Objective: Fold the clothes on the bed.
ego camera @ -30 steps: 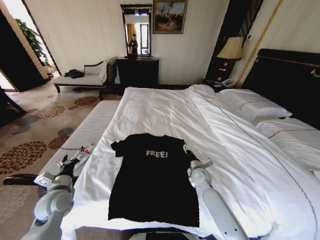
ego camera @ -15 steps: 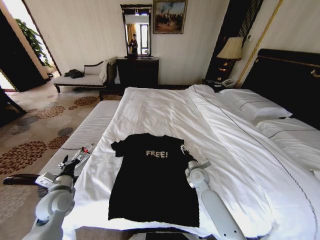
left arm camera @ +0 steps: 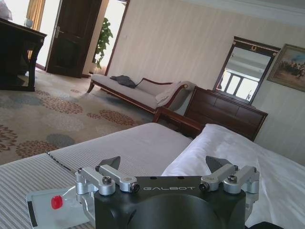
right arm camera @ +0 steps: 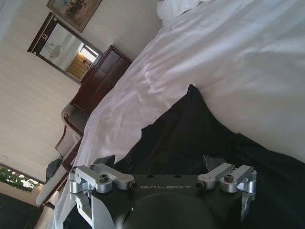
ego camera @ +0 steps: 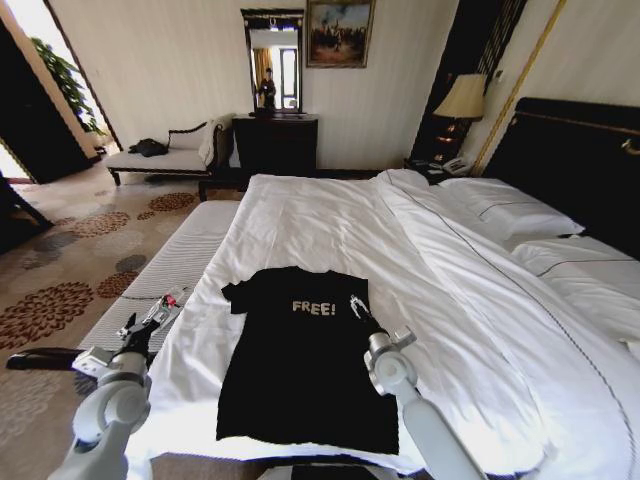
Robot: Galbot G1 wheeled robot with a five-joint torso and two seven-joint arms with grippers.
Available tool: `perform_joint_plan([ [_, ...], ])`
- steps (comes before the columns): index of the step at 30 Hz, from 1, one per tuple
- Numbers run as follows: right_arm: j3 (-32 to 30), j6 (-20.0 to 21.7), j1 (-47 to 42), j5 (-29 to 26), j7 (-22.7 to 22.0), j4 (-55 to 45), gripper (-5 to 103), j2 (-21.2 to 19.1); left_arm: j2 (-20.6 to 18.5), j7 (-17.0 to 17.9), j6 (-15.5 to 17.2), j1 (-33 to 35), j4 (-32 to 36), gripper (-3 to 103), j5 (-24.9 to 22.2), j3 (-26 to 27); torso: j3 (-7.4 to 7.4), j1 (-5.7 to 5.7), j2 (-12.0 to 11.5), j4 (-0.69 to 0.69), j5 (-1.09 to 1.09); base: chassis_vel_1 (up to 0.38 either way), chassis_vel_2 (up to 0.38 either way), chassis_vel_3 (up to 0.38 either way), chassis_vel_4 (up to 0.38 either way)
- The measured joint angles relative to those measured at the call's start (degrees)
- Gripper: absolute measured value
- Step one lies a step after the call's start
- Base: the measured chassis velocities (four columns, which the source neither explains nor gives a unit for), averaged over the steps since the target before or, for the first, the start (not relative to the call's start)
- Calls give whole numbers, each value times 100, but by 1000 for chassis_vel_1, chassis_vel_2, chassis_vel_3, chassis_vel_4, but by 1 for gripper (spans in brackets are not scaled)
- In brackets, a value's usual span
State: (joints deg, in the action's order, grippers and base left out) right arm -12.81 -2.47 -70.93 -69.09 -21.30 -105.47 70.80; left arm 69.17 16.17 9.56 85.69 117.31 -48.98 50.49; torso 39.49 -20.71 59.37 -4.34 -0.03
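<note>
Right gripper [ego camera: 357, 304], jaws apart, hangs over the right shoulder of my T-shirt [ego camera: 305, 360], which lies flat near the foot of the bed [ego camera: 330, 220], while my left gripper [ego camera: 137, 327] waits open beside the bottle [ego camera: 172, 298]

Matt black cloth T-shirt [ego camera: 305, 360]; smooth white cotton-like sheets on bed [ego camera: 330, 225]; glossy dark wooden headboard [ego camera: 580, 165]; brushed-metal tool fingers [right arm camera: 90, 179].

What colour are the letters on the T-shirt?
White, on the black T-shirt; the "FREE!" lettering shows best in the head view.
</note>
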Motion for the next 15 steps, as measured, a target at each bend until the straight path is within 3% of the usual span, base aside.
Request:
perform_joint_plan([
  [6, 126, 2, -195, 208, 68, -112, 100, -122, 7, 3, 0, 12, -1, 100, 15, -1, 0, 0, 0, 0, 0, 0, 0, 0, 0],
  [15, -114, -53, 213, 9, -162, -171, 100, -17, -14, 12, -5, 60, 28, 100, 15, 68, 1, 0, -1, 2, 0, 0, 0, 0, 0],
])
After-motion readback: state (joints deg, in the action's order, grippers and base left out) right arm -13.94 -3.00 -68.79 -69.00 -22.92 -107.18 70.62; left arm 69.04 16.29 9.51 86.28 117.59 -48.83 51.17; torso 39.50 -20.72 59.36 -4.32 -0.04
